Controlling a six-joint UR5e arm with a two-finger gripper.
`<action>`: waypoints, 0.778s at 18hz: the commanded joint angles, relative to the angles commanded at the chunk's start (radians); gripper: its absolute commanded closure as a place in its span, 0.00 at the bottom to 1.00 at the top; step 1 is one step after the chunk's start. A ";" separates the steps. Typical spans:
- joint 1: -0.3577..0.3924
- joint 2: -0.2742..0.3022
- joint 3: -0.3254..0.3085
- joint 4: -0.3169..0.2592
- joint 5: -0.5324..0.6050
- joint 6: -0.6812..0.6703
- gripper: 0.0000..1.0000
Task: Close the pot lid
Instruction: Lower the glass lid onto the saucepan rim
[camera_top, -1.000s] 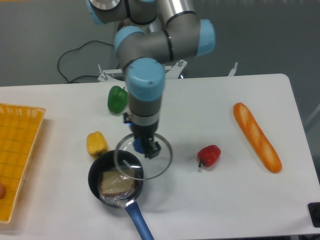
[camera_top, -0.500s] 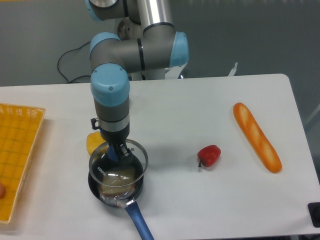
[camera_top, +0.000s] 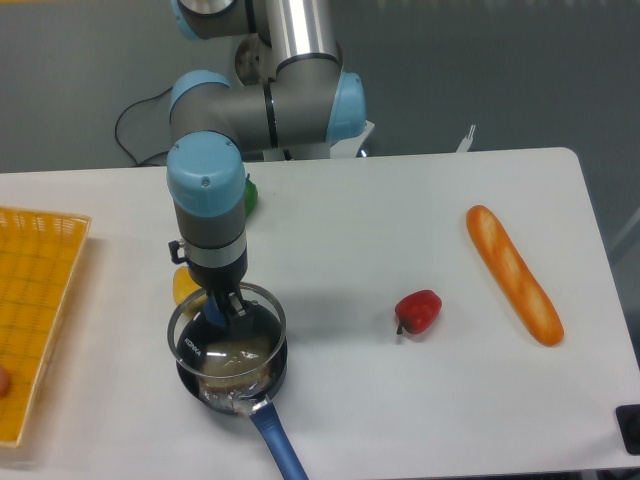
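Observation:
The small black pot with a long blue handle stands near the table's front, left of centre, with a slice of bread inside. The round glass lid with a thin metal rim hovers just above the pot, shifted slightly to the left and back of it. My gripper points straight down and is shut on the lid's blue knob, which shows only partly between the fingers. The lid's rim seems a little above the pot's rim; I cannot tell whether they touch.
A yellow pepper lies just behind the pot, partly hidden by the arm. A green pepper shows behind the arm. A red pepper and a baguette lie to the right. A yellow basket stands at the left edge.
My gripper has carried the lid leftward, from beside the pot's right rear to over the pot, and it now sits nearly centred above it.

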 joint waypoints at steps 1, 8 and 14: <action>0.000 -0.002 -0.002 0.000 0.002 -0.002 0.55; -0.012 -0.028 0.000 0.032 0.005 -0.003 0.55; -0.014 -0.038 0.000 0.038 0.006 -0.002 0.55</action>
